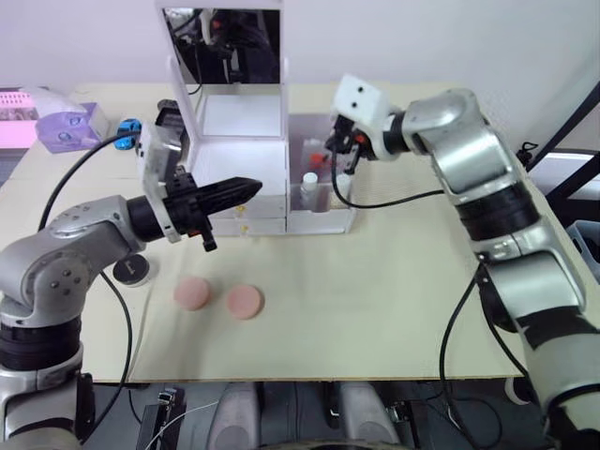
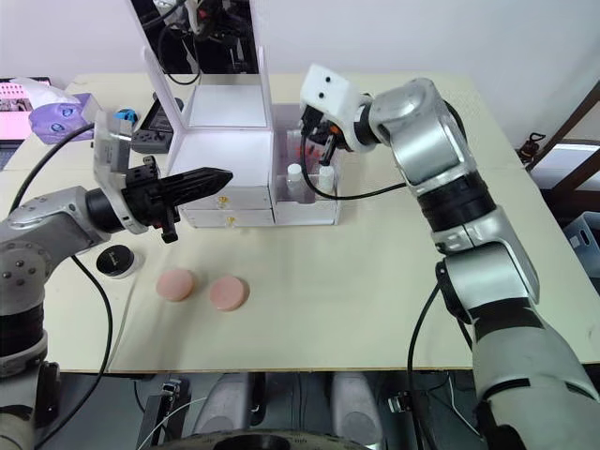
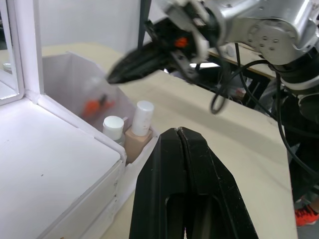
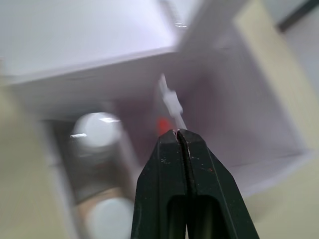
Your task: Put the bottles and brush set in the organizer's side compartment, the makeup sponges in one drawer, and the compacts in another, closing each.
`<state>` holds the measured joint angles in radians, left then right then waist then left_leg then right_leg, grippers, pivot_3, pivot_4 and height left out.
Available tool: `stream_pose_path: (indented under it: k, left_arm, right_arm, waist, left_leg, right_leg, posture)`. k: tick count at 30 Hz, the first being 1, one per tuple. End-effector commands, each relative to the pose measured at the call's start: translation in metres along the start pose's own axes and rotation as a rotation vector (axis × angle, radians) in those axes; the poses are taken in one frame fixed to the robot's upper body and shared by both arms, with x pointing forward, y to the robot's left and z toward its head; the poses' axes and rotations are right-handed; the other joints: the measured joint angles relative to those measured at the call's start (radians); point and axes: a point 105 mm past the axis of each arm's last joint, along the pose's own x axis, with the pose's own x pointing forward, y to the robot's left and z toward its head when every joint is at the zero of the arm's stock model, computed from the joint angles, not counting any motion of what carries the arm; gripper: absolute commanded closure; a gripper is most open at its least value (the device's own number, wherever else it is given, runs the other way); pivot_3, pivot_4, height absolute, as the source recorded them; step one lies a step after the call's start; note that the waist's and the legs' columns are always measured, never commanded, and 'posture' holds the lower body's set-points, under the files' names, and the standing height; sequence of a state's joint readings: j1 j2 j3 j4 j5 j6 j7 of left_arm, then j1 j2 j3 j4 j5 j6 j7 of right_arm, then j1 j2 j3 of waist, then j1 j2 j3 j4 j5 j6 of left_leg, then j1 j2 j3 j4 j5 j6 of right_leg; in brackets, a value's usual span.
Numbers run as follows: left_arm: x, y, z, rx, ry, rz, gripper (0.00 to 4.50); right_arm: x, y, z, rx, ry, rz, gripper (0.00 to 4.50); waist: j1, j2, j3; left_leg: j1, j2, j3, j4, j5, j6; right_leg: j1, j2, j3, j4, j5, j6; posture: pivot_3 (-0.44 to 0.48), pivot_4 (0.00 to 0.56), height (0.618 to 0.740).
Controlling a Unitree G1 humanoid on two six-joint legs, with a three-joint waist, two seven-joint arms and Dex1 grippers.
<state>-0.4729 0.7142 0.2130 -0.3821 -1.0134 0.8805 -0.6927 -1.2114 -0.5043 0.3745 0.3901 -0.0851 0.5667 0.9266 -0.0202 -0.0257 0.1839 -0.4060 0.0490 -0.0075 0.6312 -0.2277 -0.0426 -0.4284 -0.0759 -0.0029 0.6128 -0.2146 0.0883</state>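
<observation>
From my head camera: my right gripper (image 1: 337,161) hangs over the organizer's (image 1: 246,159) side compartment (image 1: 319,217), where two white-capped bottles (image 1: 309,185) stand upright. My left gripper (image 1: 246,188) points at the drawer fronts, its fingers pressed together on nothing. Two pink makeup sponges (image 1: 192,293) lie flat on the table (image 1: 375,309), side by side but not touching, well in front of the drawers; a round black compact (image 1: 132,271) sits just beside my left forearm.

From my left wrist: my own fingers are closed, tips meeting. Beyond them, the bottles stand against the compartment wall, and my right gripper holds something orange and clear hanging down inside; I cannot tell what it is.

From my right wrist: my fingers are shut, pinching a thin pale sliver at the very tips, too blurred to name, straight above the compartment.

The sponges look soft and light; I judge they will squash under a hard pinch, so a gentle grip across the round edge suits them. The compact looks stiff and smooth, likely slippery, best taken across its rim.
</observation>
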Motion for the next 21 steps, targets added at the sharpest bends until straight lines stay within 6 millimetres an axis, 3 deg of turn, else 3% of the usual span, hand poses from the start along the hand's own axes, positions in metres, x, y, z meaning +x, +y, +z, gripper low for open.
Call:
stream_pose_path:
  k: [1, 7, 11, 15, 18, 21]
  left_arm:
    - [0.002, -0.006, 0.011, 0.052, -0.032, -0.015, 4.5]
    - [0.001, -0.004, 0.011, 0.054, -0.034, -0.013, 4.5]
    - [-0.002, -0.001, 0.013, 0.063, -0.034, 0.002, 4.5]
    - [-0.008, 0.002, 0.015, 0.071, -0.034, 0.02, 4.5]
    - [-0.012, 0.003, 0.014, 0.077, -0.027, 0.028, 4.5]
    - [-0.017, 0.006, 0.015, 0.09, -0.015, 0.042, 4.5]
  right_arm:
    - [0.007, -0.022, 0.011, -0.08, -0.035, -0.116, 4.46]
    - [0.023, -0.036, 0.003, -0.119, -0.04, -0.201, 4.46]
    - [0.022, -0.042, 0.004, -0.112, -0.076, -0.217, 4.46]
    - [0.003, -0.039, 0.02, -0.035, -0.19, -0.117, 4.46]
    - [-0.024, -0.035, 0.03, 0.056, -0.302, -0.024, 4.46]
    - [-0.057, -0.03, 0.027, 0.144, -0.383, 0.033, 4.46]
  waist:
    - [0.0, 0.0, 0.0]
    - [0.001, 0.0, 0.0]
    - [0.0, 0.0, 0.0]
    - [0.0, 0.0, 0.0]
    - [0.002, 0.0, 0.0]
    - [0.01, 0.0, 0.0]
  left_leg:
    - [0.0, 0.0, 0.0, 0.0, 0.0, 0.0]
    - [-0.001, 0.0, 0.0, 0.0, 0.0, 0.0]
    - [-0.001, 0.0, 0.0, 0.0, 0.0, 0.0]
    - [-0.001, 0.0, 0.0, 0.0, 0.0, 0.0]
    - [-0.001, 0.0, 0.0, -0.001, 0.0, 0.0]
    - [-0.001, 0.0, -0.001, -0.001, 0.0, 0.0]
  right_leg:
    - [0.0, 0.0, 0.0, 0.0, 0.0, 0.0]
    - [0.0, 0.0, 0.0, -0.001, 0.0, 0.0]
    - [0.0, 0.0, 0.0, 0.0, 0.0, 0.0]
    - [0.0, 0.0, 0.0, 0.0, 0.0, 0.0]
    - [0.0, 0.0, 0.0, 0.0, 0.0, 0.001]
    - [0.0, 0.0, 0.0, 0.0, 0.0, 0.001]
  posture:
    - [0.0, 0.15, 0.729]
    - [0.0, 0.15, 0.729]
    - [0.0, 0.15, 0.729]
    - [0.0, 0.15, 0.729]
    - [0.0, 0.15, 0.729]
    - [0.0, 0.15, 0.729]
